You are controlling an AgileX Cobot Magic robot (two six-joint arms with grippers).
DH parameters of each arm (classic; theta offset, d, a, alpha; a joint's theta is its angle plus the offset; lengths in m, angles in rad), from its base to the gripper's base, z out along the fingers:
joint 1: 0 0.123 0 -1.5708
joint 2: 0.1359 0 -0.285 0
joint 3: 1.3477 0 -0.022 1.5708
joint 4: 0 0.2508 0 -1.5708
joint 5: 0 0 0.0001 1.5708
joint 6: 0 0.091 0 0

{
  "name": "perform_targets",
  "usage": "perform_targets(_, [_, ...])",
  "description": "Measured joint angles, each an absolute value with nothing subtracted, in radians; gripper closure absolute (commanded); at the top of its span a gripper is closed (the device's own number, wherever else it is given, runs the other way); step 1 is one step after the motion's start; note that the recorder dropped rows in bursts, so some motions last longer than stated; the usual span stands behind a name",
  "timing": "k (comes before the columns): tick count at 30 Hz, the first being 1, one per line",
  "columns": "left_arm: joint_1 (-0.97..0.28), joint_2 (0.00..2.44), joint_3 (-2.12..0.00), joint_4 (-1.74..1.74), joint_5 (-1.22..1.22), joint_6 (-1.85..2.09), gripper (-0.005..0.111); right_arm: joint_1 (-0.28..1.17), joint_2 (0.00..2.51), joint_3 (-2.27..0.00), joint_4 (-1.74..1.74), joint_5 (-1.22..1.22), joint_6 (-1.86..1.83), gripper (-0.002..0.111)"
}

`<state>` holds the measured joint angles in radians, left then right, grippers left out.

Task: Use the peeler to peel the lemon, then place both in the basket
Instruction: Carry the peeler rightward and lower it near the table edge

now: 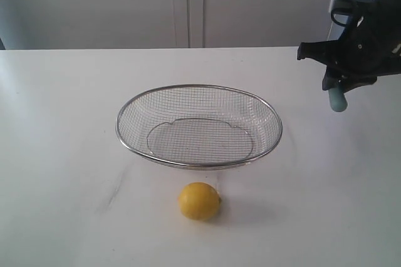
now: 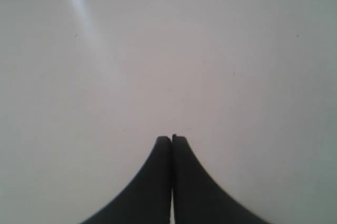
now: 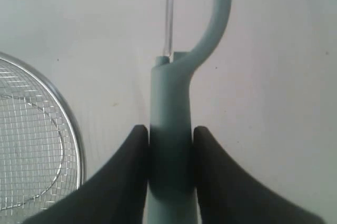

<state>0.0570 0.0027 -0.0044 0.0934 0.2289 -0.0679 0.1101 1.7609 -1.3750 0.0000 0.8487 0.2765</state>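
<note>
The black left gripper (image 2: 172, 139) is pressed together over the white bench (image 2: 105, 77). At frame centre sits the shallow oval silver wire-mesh basket (image 1: 119, 130). Just below it lies the small round bright yellow lemon (image 1: 199, 200), its skin apparently intact. Upper right, the black right gripper (image 3: 169, 129) is clamped on the pale teal-handled peeler (image 3: 168, 98).

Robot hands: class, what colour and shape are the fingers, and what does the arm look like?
Both the left hand and right hand have two matte black fingers, broad at the base, curving to narrow tips. The right arm is black and blocky, with what looks like a cable loop.
</note>
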Motion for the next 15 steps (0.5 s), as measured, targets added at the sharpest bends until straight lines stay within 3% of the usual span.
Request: perform_targets(15, [0.057,0.003,-0.004,0.093,0.229,-0.068,0.107,0.11,1.761,-1.375,0.0,0.882,0.192,0.108])
